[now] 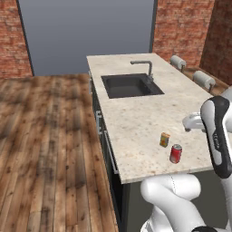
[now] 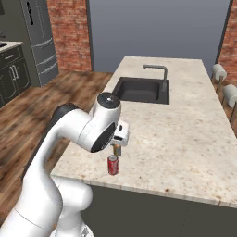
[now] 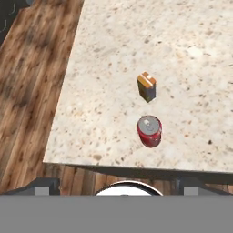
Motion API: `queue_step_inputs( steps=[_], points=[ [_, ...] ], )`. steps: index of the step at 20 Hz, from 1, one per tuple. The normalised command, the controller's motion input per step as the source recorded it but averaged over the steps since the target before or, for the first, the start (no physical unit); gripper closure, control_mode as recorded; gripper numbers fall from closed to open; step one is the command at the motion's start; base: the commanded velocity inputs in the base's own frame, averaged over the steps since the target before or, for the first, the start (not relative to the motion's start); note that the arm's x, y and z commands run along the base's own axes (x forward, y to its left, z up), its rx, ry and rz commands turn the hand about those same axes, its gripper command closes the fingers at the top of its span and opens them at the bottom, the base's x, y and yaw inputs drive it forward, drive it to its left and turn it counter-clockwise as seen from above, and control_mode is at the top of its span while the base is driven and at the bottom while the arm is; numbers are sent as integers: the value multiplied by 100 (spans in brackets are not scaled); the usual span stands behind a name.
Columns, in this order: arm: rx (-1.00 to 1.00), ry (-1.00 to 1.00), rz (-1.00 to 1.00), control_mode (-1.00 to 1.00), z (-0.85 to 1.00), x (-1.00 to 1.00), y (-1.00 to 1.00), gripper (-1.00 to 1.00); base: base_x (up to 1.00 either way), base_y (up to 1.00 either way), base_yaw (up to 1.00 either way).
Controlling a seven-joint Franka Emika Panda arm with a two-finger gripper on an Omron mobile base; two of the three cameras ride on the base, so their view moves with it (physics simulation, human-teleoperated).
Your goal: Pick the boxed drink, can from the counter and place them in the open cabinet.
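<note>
I hang above the counter [image 1: 136, 118] with my jaws spread as wide as they go and nothing between them. My gripper [image 2: 118, 147] sits high over the near end of the stone top, and both things I care about stand below me, untouched.

The can [image 1: 176, 153] stands upright close to the counter's near edge, its silver top facing up at my hand camera. The boxed drink [image 1: 165, 139] stands upright just beside it, one step further in from that edge, toward the sink [image 1: 131, 85]. The two are near each other but apart; a strip of bare speckled stone shows between them in the hand view, where the can [image 3: 149, 131] lies closer to the edge and the boxed drink [image 3: 147, 87] sits beyond it. In the right base view the can [image 2: 112, 165] shows plainly below my wrist, while the boxed drink [image 2: 117, 150] is partly hidden behind my hand.

The sink is set into the far half of the counter, with the faucet [image 1: 146, 68] rising at its right rim. Two stools [image 1: 204, 80] stand along the counter's far long side. Wood floor [image 1: 45, 145] runs along the other long edge. At the left of the right base view stands tall dark cabinetry [image 2: 39, 41], well apart from the counter.
</note>
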Motion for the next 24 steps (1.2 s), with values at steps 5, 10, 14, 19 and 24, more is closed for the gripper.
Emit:
queue_step_inputs(
  steps=[5, 10, 14, 19, 24],
  points=[
    [9, -1, 0, -100, -38, -18, -49, -100, 0, 0, 0],
    [3, -1, 0, -100, -30, -9, -21, -100, 0, 0, 0],
    [0, -2, 0, -100, -26, -10, -5, -100, 0, 0, 0],
    [1, -17, 4, -100, -18, -10, 0, -100, 0, 0, 0],
    [1, -22, 11, -100, -19, 0, 0, -100, 0, 0, 0]
  ],
)
